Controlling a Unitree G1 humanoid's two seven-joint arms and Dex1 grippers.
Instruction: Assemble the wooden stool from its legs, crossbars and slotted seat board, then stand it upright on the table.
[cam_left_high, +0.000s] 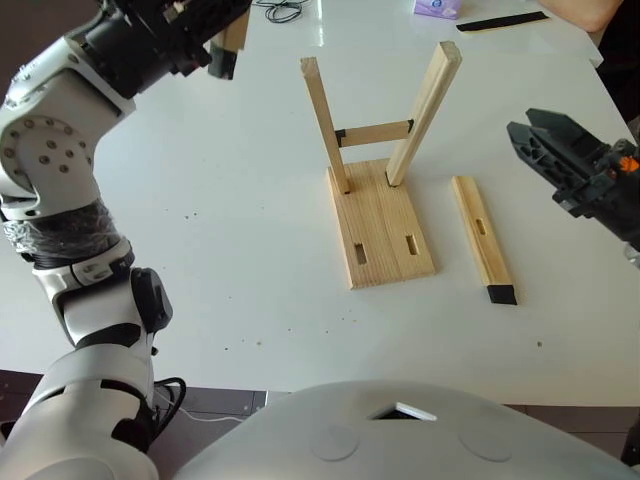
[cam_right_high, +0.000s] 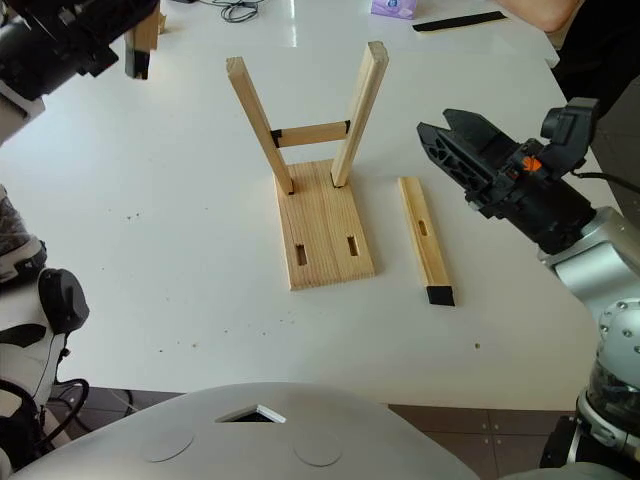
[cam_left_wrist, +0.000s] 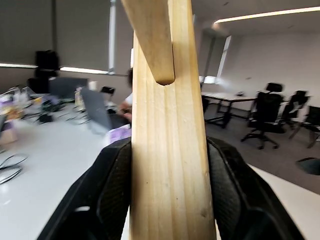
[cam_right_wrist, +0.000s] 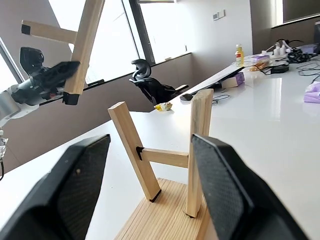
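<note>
At the far left the left gripper is pinching a wooden leg high over the table, the piece running out past the head view's top edge (the right wrist view is showing a crossbar jutting from it). In the middle one seat board is lying flat, its left leg and right leg standing at the far end, a second crossbar joining them, two empty slots nearer. Just right, a fourth leg is lying loose. Beyond it the right gripper is hovering, fingers spread, holding nothing
</note>
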